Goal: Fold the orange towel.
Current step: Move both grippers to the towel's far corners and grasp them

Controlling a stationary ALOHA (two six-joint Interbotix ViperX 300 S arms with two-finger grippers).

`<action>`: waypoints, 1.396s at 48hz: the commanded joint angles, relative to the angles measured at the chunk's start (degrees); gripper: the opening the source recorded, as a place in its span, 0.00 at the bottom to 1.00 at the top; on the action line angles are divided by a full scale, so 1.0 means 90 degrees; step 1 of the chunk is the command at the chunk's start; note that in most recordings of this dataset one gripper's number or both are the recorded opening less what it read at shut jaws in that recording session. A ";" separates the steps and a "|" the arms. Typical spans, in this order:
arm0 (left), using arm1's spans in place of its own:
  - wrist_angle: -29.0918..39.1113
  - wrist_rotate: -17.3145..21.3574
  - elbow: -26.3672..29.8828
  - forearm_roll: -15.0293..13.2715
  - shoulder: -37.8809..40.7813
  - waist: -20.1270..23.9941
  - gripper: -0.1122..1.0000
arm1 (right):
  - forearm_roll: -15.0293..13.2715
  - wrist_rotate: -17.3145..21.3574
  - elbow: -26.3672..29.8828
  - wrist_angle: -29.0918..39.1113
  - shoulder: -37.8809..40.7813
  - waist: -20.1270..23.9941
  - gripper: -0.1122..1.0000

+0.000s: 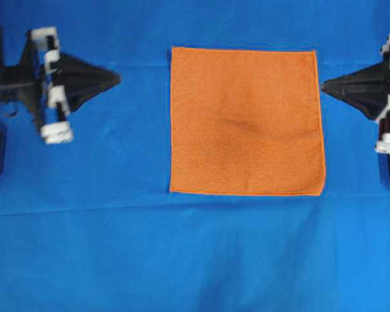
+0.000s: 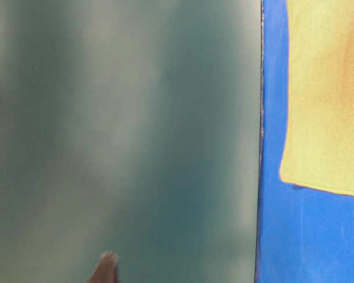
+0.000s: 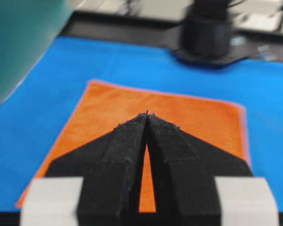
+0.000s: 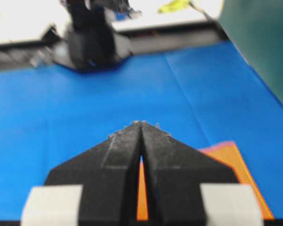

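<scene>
The orange towel lies flat and unfolded on the blue cloth, a square with a faint darker smudge near its middle. It also shows in the table-level view as the towel, in the left wrist view as the towel and in the right wrist view as a corner of the towel. My left gripper is shut and empty, well left of the towel. My right gripper is shut and empty, its tip close to the towel's right edge. Both sets of black jaws meet at the tip, left gripper, right gripper.
A blue cloth covers the whole table. A blurred grey-green panel fills most of the table-level view. The opposite arm's dark base stands at the far edge in the left wrist view, and another base in the right wrist view.
</scene>
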State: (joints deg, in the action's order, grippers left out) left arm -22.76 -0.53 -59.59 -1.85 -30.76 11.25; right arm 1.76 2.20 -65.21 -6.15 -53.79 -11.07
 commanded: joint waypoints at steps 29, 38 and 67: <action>0.0879 -0.0264 0.2100 -0.0010 0.3535 0.1641 0.93 | 0.0068 -0.0010 0.0088 0.0791 0.2930 -0.3262 0.59; 0.0762 -0.0264 0.2324 0.0000 0.4287 0.1914 0.92 | 0.0020 -0.0029 0.0127 0.0117 0.3926 -0.3496 0.60; 0.0605 -0.0205 0.2920 0.0000 0.5527 0.1895 0.79 | 0.0020 -0.0078 0.0332 -0.0850 0.5625 -0.3682 0.51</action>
State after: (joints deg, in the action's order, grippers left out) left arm -17.49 -2.72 -34.01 -1.85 20.04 28.39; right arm 2.11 1.58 -62.75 -13.36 -2.72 -44.03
